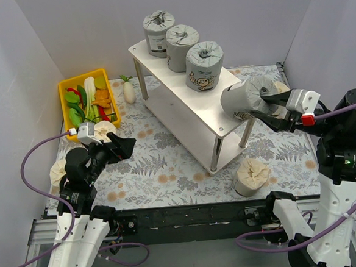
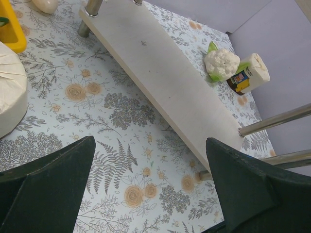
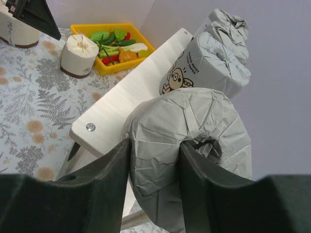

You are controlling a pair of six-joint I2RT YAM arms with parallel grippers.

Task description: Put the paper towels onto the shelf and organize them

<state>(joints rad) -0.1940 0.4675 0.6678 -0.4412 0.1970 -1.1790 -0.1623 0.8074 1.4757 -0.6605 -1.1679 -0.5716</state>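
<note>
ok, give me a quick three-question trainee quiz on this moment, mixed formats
1. How many grey rolls stand upright on the shelf's top board?
2. True or false: the left tool is shut.
3. What does the right tool grip? A) a fourth grey roll B) a radish C) the yellow bin

Key: 1) three. 2) False: it is open, with nothing between its fingers. 3) A, held tilted at the shelf's end.
</note>
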